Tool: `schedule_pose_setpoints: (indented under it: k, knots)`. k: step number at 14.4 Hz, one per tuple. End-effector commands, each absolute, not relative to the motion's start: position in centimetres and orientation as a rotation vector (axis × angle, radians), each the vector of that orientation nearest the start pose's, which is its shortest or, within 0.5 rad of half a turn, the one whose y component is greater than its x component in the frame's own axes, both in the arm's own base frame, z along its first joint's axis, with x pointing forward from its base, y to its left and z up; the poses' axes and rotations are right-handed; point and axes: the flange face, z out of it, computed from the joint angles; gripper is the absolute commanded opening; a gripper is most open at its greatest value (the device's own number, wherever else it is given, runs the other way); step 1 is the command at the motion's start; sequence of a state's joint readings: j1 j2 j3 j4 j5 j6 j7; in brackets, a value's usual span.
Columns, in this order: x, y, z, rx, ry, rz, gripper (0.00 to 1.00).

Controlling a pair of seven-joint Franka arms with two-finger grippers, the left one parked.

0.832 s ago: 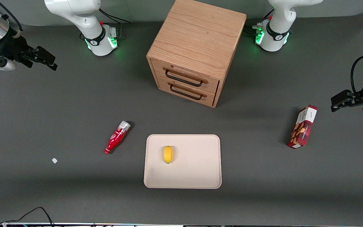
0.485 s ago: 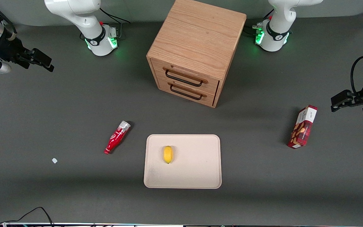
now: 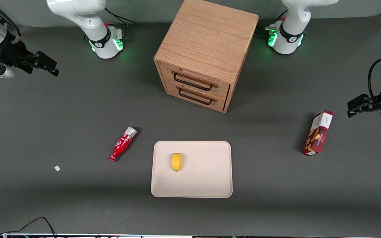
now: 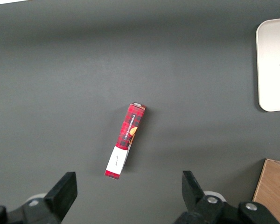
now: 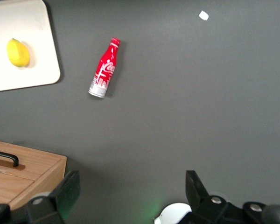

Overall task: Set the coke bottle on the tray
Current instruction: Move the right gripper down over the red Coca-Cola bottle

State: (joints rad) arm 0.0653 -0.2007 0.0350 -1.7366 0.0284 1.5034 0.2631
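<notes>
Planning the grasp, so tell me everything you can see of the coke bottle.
The bottle is slim and red with a white script logo, a red cap and a clear silvery base. It lies on its side on the dark table, beside the tray but apart from it, cap nearer the front camera. Nothing touches it; the open end effector hangs well away, toward the working arm's end.

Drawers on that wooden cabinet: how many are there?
2. The upper drawer and the lower drawer stack on the cabinet front, facing the tray. The coke bottle lies on the table beside the tray; the pincer hangs open, far off.
</notes>
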Motion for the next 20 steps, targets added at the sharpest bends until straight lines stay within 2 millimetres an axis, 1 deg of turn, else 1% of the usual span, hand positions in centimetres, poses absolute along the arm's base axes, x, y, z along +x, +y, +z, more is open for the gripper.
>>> schedule_pose_setpoints:
  k: [1, 2, 3, 4, 6, 8, 9, 10, 12, 14, 15, 17, 18, 19, 20]
  knots:
    - [51.8, 7.5, 67.2, -3.095, 0.223, 0.052, 1.0]
    - [53.3, 8.7, 66.9, -3.09, 0.237, 0.054, 1.0]
    - [54.5, 10.4, 65.9, -3.088, 0.27, 0.076, 1.0]
    - [55.8, 12.2, 64.1, -3.084, 0.317, 0.116, 1.0]
    - [58.5, 14.9, 58.8, -3.062, 0.492, 0.183, 1.0]
    - [60.7, 16.6, 51.9, -3.036, 0.655, 0.255, 1.0]
    - [61.4, 17.1, 48.3, -3.02, 0.74, 0.281, 1.0]
    - [61.8, 17.2, 45.1, -3.012, 0.79, 0.28, 1.0]
    - [61.8, 17.3, 38.5, -2.996, 0.84, 0.263, 1.0]
    - [62.2, 16.5, 32.3, -3.014, 0.849, 0.228, 1.0]
    - [62.5, 15.6, 29.5, -3.014, 0.865, 0.218, 1.0]
    - [62.3, 15.2, 24.5, -2.996, 0.875, 0.202, 1.0]
    - [62.0, 14.6, 22.6, -2.989, 0.888, 0.179, 1.0]
    - [61.7, 14.2, 20.9, -2.98, 0.898, 0.158, 1.0]
    - [61.4, 14.1, 19.7, -2.973, 0.9, 0.142, 1.0]
